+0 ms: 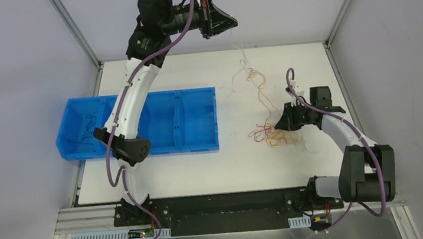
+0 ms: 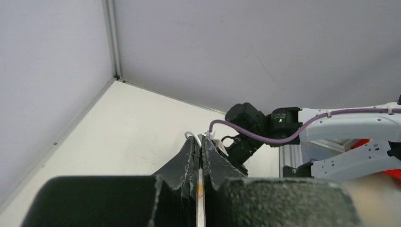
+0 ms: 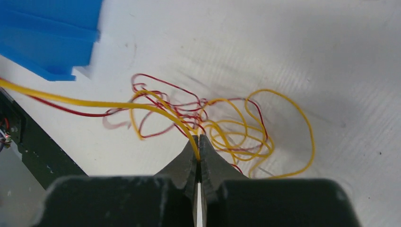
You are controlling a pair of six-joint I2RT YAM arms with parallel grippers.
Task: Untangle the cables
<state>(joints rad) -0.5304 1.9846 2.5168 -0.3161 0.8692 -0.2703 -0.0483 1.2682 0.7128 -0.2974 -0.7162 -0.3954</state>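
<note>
White tabletop (image 1: 215, 172) inside grey walls. On it the cables (image 1: 269, 134) lie as a loose knot at about 4 o'clock from the middle, just beside my right arm. A blue bin (image 1: 194, 90) sits at 9 o'clock with one black cable (image 1: 87, 132) curled in its leftmost compartment.

These wires are hair-thin, featherlight and springy. I judge they will slide past each other readily but snag wherever loops cross, and a hard tug would tighten the knot rather than free it. The best hold is on a free run of a single colour outside the clump, not in the thick of it.

My right gripper (image 3: 199, 142) is low over the table with the wrist pitched down. Its claw is pinched together on the yellow cable (image 3: 94, 103), which runs off toward 9 o'clock in the wrist view, above the red cable (image 3: 163, 82) loops. My left gripper (image 1: 233, 21) is raised high past the table's far edge at 12 o'clock, arm reaching up and out. Its claw is clamped on the white cable (image 1: 242, 57), which hangs down to the table and trails toward the clump.
</note>
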